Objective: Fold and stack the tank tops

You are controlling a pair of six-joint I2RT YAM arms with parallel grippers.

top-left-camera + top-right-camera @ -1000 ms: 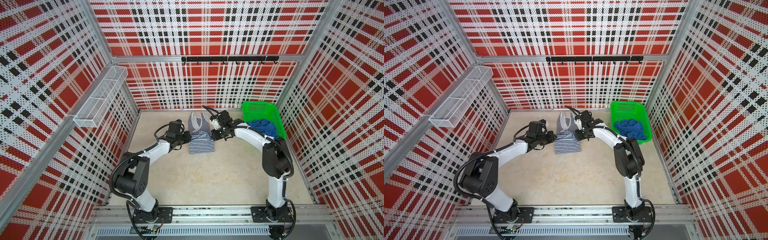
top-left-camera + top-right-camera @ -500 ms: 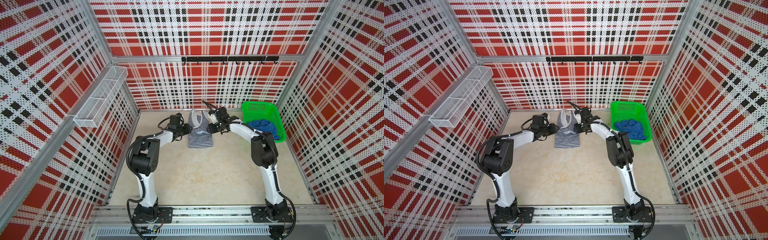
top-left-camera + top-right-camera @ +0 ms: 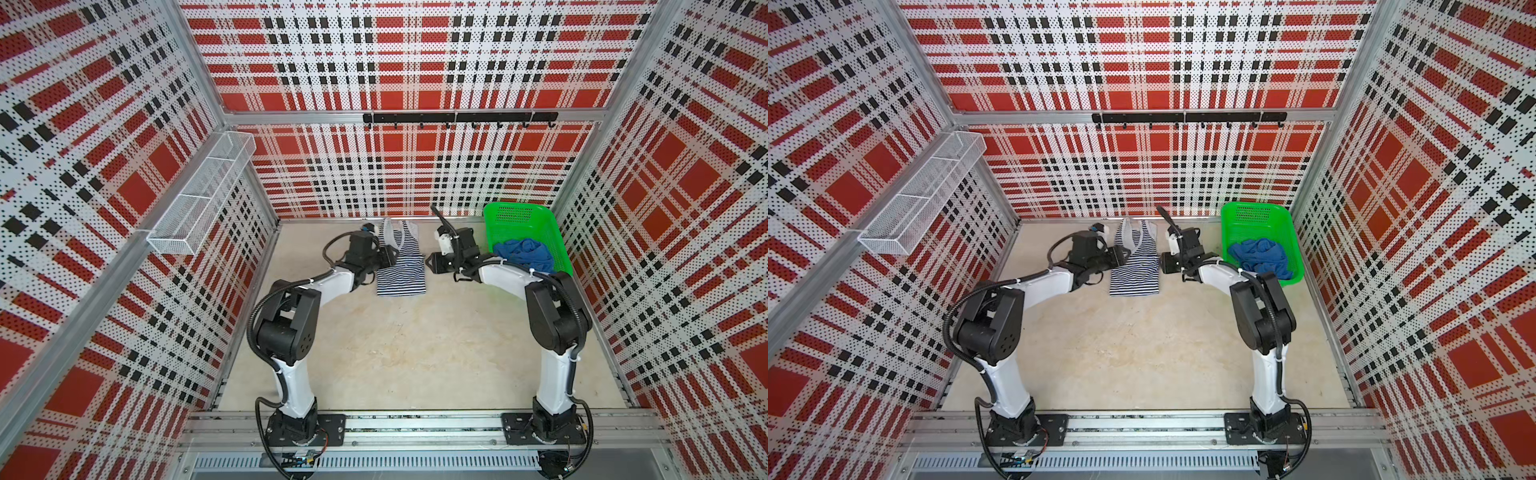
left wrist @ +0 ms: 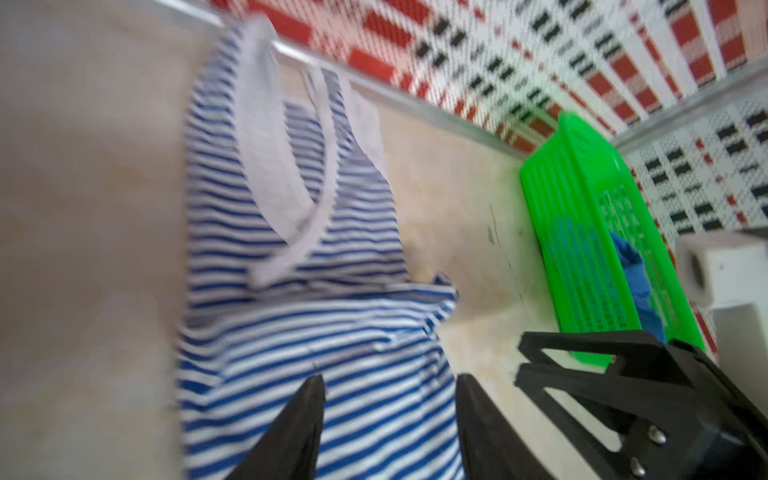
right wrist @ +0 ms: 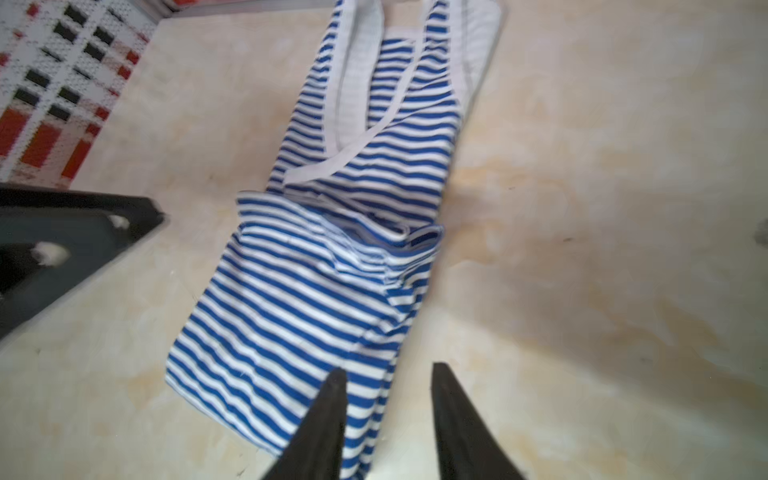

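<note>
On the left, the left gripper [image 3: 388,255] was shut at the side of the striped tank top [image 3: 401,270] a second ago. Now its jaws are spread with nothing in them, right at the top's left edge. Next comes the striped top itself, lying at the far end of the table [image 3: 415,353], with its bottom part folded up over its middle. Past it, the right gripper [image 3: 430,264] has let go too. Its jaws are apart and, as far as the blurry wrist picture shows, empty, just beside the top's right edge. Farthest right, the blue tank top [image 3: 525,253] sits bunched in the green basket [image 3: 515,216]. So I think one fold is done, the strap end still needs folding, and the blue top is not started.
</note>
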